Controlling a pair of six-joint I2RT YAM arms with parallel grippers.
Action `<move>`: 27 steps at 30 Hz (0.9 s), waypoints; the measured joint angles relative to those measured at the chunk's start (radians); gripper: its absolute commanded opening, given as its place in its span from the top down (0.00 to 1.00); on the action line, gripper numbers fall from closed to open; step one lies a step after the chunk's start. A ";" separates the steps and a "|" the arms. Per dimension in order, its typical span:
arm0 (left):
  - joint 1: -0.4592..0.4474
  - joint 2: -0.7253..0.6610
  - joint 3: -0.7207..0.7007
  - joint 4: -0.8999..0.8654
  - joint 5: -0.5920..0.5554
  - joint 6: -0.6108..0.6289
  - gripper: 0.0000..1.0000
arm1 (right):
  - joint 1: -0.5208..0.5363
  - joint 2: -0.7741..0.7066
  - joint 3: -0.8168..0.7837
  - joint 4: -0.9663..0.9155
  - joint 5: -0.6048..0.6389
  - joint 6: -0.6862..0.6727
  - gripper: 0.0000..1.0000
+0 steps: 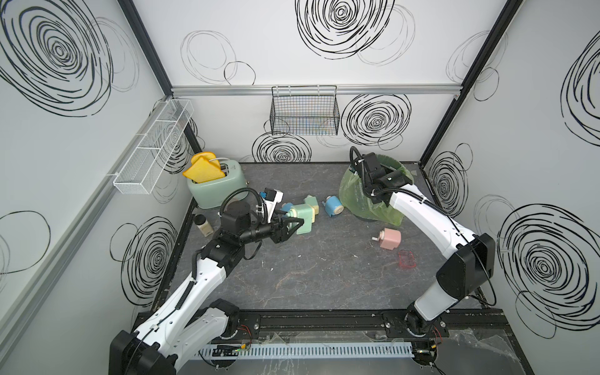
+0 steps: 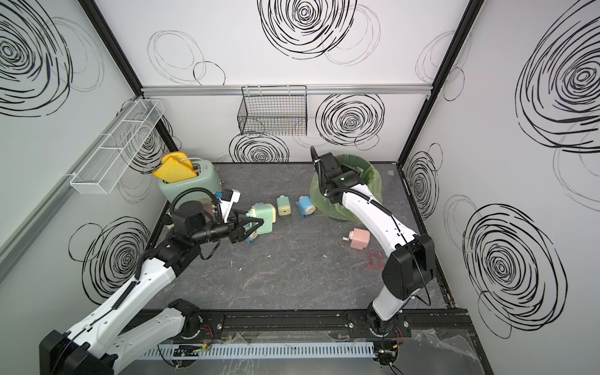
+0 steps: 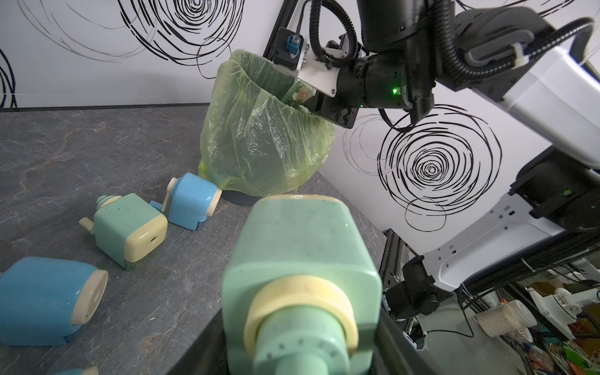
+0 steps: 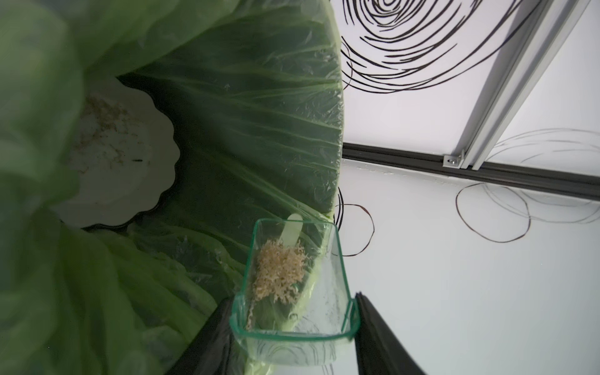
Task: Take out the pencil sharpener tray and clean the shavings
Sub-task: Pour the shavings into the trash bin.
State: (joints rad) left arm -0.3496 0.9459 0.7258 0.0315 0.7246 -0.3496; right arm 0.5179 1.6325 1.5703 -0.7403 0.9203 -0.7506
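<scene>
1. Nearest me, on the right of the table [image 1: 324,279], a red see-through tray [image 1: 407,259] lies loose, with a pink sharpener [image 1: 388,238] just beyond it.
2. My left tool [image 1: 297,224] is clamped on a mint-green sharpener [image 3: 302,246], one finger on each flank, its crank end toward my wrist. It is held clear of the table.
3. A large blue sharpener [image 3: 42,298] lies just beside that grip.
4. Further out, a small green-and-cream sharpener [image 1: 313,203] and a small blue sharpener [image 1: 334,206] sit just beside each other, between my two tools.
5. My right tool [image 4: 293,328] grips the clear tray [image 4: 336,256], one finger on each side, and holds it at the rim of the bin [image 1: 363,198], which has a green bag as liner.
6. A clump of shavings [image 4: 279,272] lies in the tray. Deep in the bin, more shavings are scattered.
7. In the far left corner stands a toaster [image 1: 220,190] with yellow slices [image 1: 201,168] in it, and a jar [image 1: 204,224] is near it.
8. A black wire basket [image 1: 305,112] hangs on the back wall.
</scene>
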 measured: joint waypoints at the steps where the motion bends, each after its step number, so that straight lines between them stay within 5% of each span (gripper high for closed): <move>1: 0.000 0.002 0.000 0.002 0.004 -0.001 0.86 | 0.000 -0.005 0.000 0.003 -0.002 -0.020 0.58; 27: 0.004 0.010 0.000 0.023 0.034 -0.018 0.87 | -0.001 -0.063 -0.024 0.080 -0.025 -0.399 0.69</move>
State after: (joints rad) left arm -0.3458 0.9558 0.7258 0.0547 0.7589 -0.3672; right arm 0.5167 1.5692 1.5467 -0.6601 0.8951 -1.1496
